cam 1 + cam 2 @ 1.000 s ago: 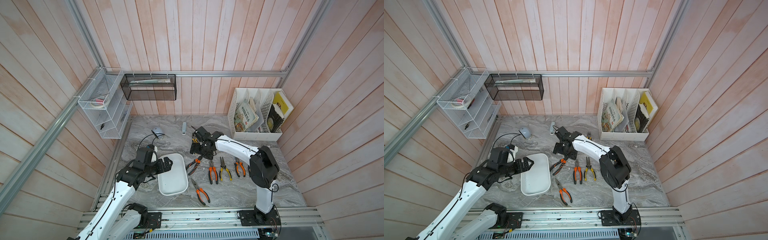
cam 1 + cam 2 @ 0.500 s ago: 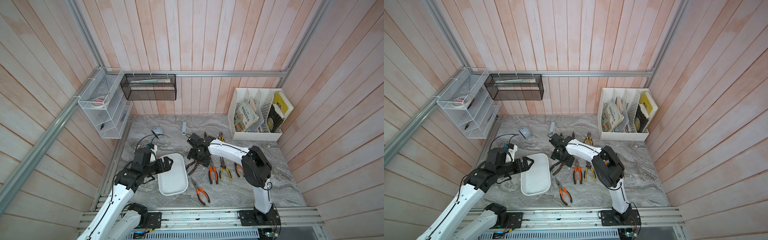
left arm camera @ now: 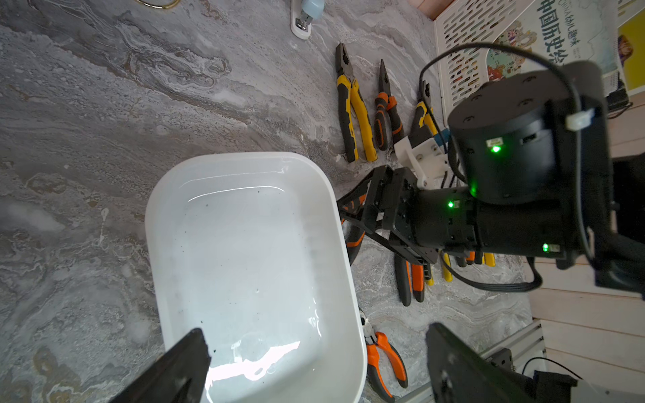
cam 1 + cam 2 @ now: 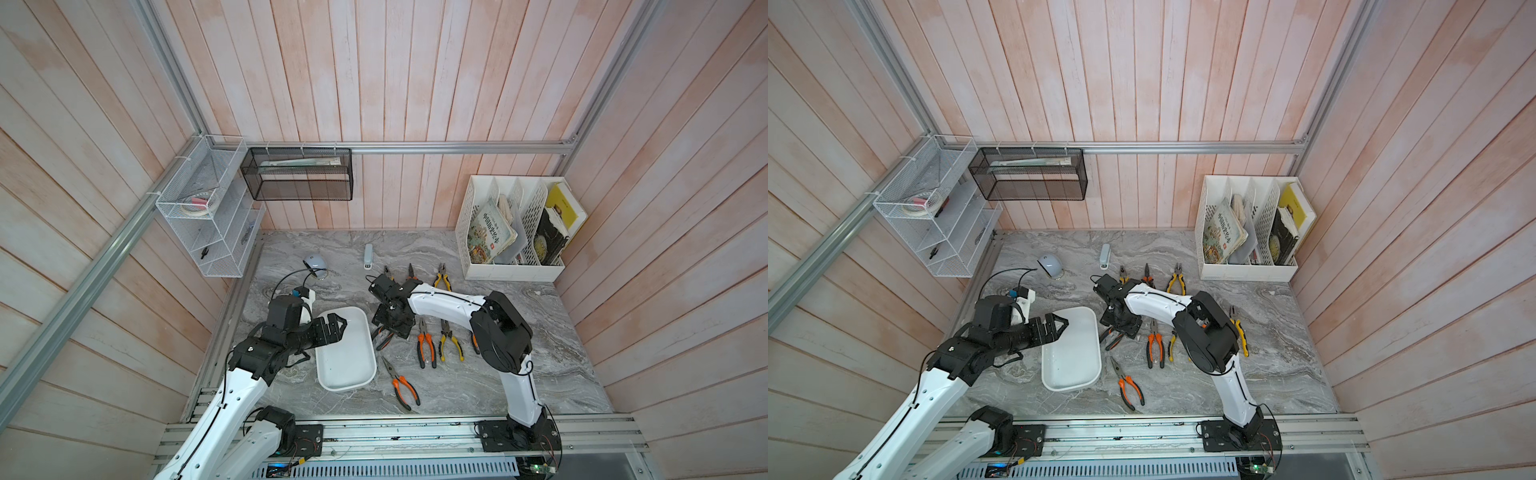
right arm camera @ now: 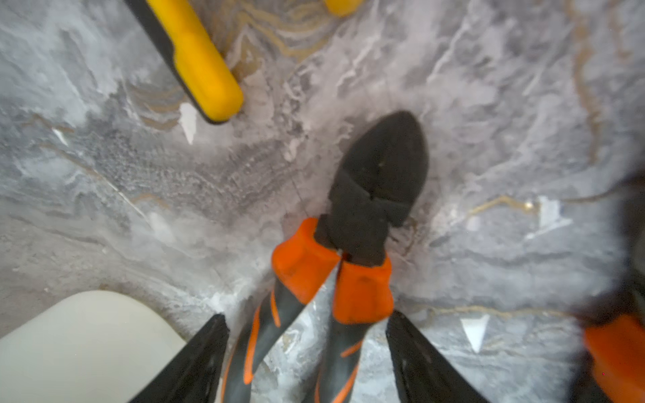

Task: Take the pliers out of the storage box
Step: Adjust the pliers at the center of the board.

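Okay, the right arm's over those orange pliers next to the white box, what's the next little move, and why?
Probably close the right gripper on the orange-handled pliers: its fingers straddle both handles, which lie on the table beside the storage box, not yet clearly clamped. The box itself looks empty.
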